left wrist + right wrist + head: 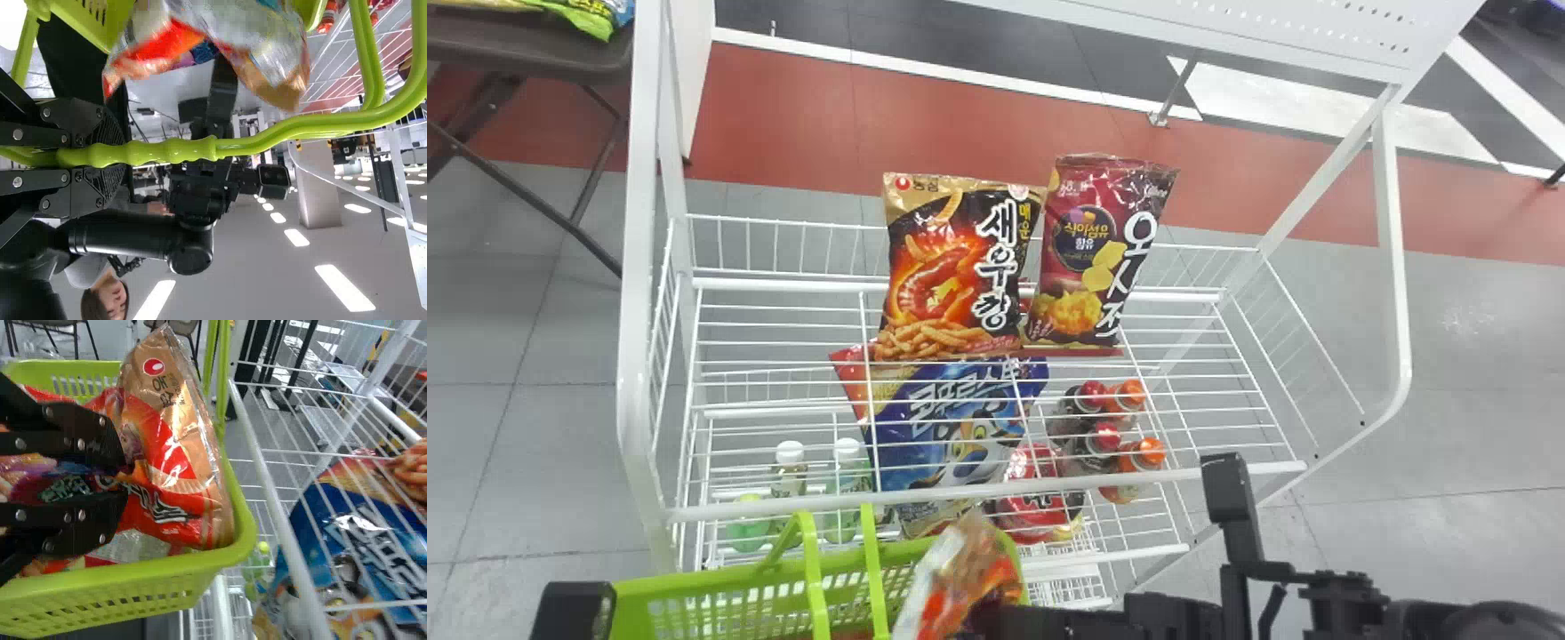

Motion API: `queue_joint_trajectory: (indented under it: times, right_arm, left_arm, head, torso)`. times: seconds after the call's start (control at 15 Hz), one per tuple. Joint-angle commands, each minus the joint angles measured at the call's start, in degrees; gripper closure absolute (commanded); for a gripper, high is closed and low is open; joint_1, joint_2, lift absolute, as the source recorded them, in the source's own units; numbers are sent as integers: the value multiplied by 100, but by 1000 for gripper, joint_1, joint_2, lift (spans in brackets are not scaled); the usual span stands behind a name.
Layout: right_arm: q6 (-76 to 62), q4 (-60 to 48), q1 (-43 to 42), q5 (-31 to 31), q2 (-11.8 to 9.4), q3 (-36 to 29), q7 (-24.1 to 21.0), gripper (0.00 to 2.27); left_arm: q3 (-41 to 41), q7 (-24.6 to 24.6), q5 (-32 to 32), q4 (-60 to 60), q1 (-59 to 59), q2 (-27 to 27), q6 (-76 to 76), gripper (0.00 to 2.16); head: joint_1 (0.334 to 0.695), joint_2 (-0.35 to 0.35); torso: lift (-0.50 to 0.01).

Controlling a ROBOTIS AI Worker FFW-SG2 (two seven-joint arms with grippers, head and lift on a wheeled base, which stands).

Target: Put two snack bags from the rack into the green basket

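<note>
Right wrist view has the right fingers (83,439) pinched nearly together on the red-and-tan snack bag (170,447) inside the green basket (127,587); best lower it fully, then release gently, the left fingers (80,123), closed round the handle (177,151), bracing.

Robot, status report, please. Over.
Left tool gripping basket handle. Right tool gripping red snack bag, partly inside green basket. Nothing visibly in the way.
</note>
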Motion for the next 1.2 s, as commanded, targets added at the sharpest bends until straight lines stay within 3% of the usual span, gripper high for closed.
queue_joint_trajectory:
  times: [0.0,0.13,0.4,0.6,0.73,0.87,1.13]
  right_arm:
    - [47,-217,33,-51,26,-134,12,53]
    - [47,-595,165,-68,78,-362,328,53]
    - [47,-1070,429,-7,439,-1039,1365,53]
    - [-246,-1158,824,626,667,-942,2095,63]
    - [-1846,-1149,1044,1241,738,-573,2130,87]
    - [-4412,-876,1202,1980,843,-37,2015,87]
    - [-7014,-507,1211,3034,817,921,1145,87]
  left_arm:
    - [-14,-3,0,-2,6,-15,7,1470]
    - [-14,-11,0,-2,33,-15,7,1470]
    - [-14,-20,-8,-2,77,-15,7,1470]
    - [-5,-29,-35,16,112,-15,7,1470]
    - [12,-38,-44,34,121,-15,7,1470]
    - [12,-55,-52,95,121,-15,-17,1470]
    - [-5,-73,-52,174,112,-15,-88,1470]
  head:
    - [695,-350]
    - [695,-350]
    - [695,-350]
    - [695,-350]
    - [695,-350]
    - [695,-350]
    - [695,-350]
  torso:
    - [-6]
    - [-6]
    - [-6]
    - [-6]
    - [-6]
    - [-6]
    - [-6]
